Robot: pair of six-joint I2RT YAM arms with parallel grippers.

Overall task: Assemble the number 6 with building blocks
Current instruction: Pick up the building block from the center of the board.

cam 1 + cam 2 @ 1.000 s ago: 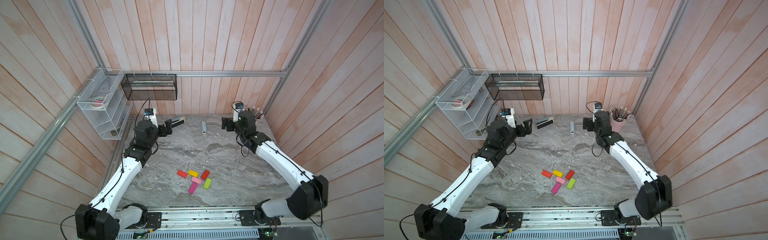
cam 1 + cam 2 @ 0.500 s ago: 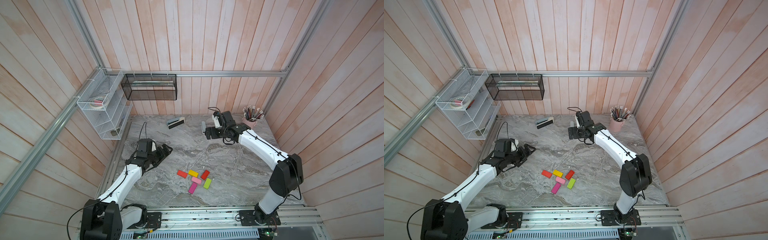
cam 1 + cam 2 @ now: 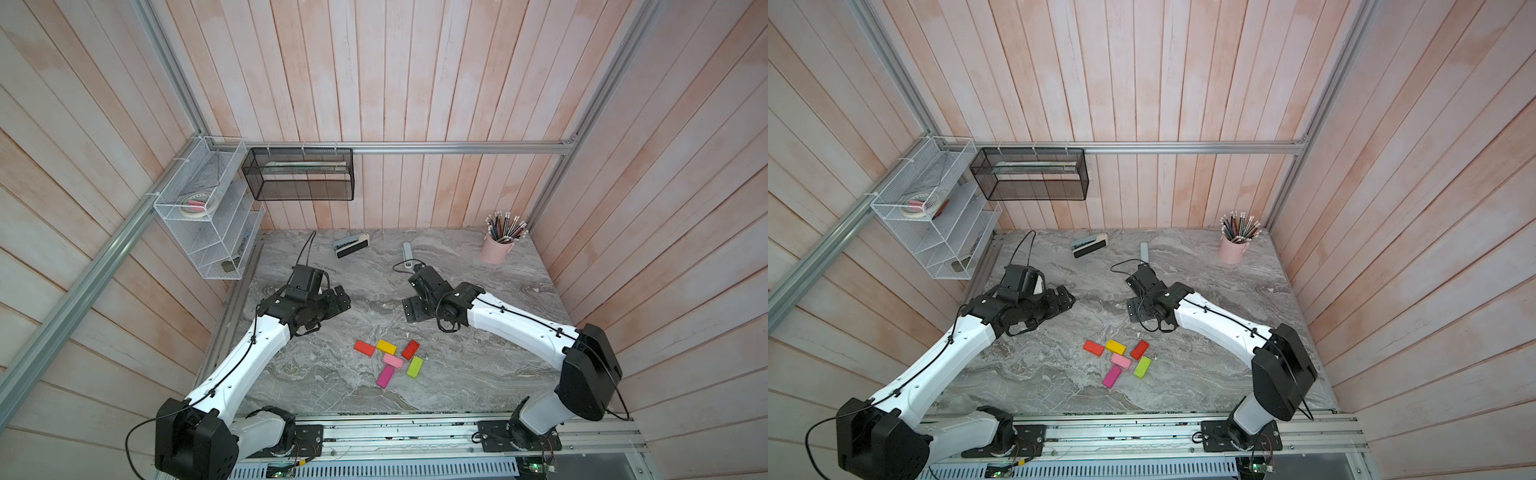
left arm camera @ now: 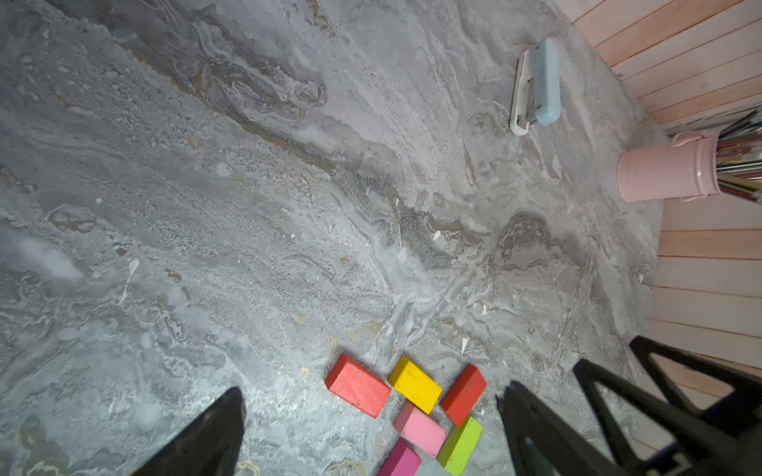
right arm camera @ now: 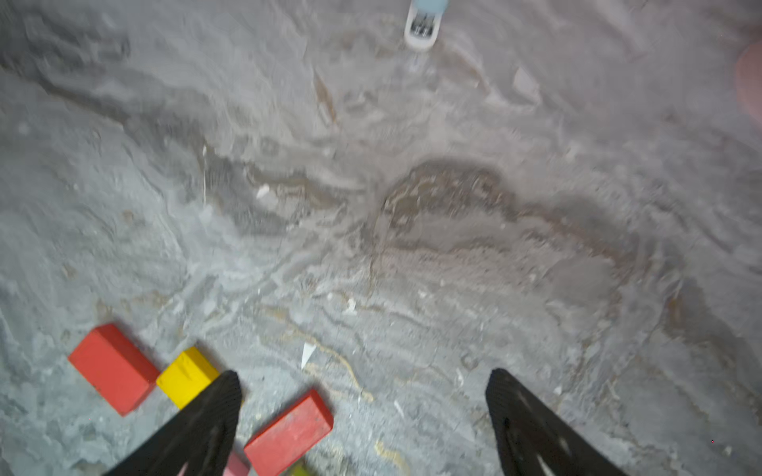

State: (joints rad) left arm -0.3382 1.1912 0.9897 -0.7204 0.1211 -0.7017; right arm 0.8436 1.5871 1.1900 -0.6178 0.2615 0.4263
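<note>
Jaws on left gripper (image 3: 338, 300) stood apart, empty; building blocks (image 3: 388, 359) lay to its right and toward the arm bases, loose cluster, no number 6 yet. Count: 2 red, 1 yellow, 1 light pink, 1 magenta, 1 lime. Right gripper (image 3: 414, 299), jaws apart, was nearer; closest red block (image 3: 410, 349) sat just in front of it, toward the arm bases, long axis diagonal to jaw line

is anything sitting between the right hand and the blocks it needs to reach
Nothing visible does. Only bare table lies between the open right hand and the building blocks. The stapler and the pencil cup stand farther back, toward the wall, off that path.
</note>
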